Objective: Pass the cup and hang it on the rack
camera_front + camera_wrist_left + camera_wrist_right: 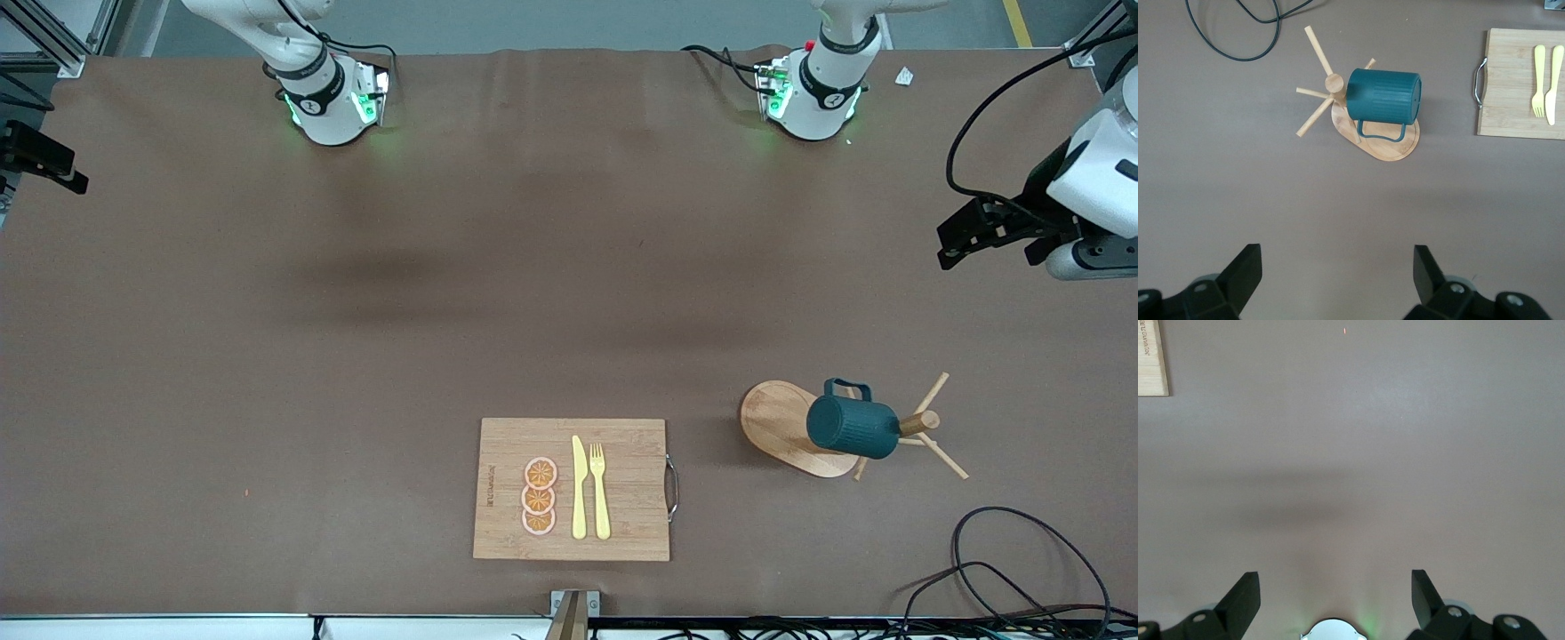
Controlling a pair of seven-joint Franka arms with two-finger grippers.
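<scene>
Cup point(852, 428) hangs on the rack point(787, 427) in the front view, its handle looped over a peg and its ribbed body lying sideways beside the central post, over the oval bamboo base. The rack stands toward the left arm's end of the table, beside the cutting board point(622, 524) and about as near the front camera as the board. On the board lie three orange slices point(539, 496), a yellow knife point(579, 488) and a yellow fork point(599, 490). The left gripper point(962, 238) hovers at that end of the table, over bare brown surface well apart from the rack. A black cable point(1022, 569) loops on the table nearer the camera than the rack.

From the left wrist view, the left gripper point(1336, 272) is spread wide with nothing between its fingers point(1241, 273). Below it stand the rack point(1395, 143) and the cup point(1385, 97), apart from the gripper. The board point(1511, 87) with fork point(1538, 80) and knife point(1553, 83) shows at one edge, and the cable point(1238, 33) at another.

From the right wrist view, the right gripper point(1336, 592) is also spread wide and empty, waiting over bare table, with only a corner of the board point(1151, 360) showing.
</scene>
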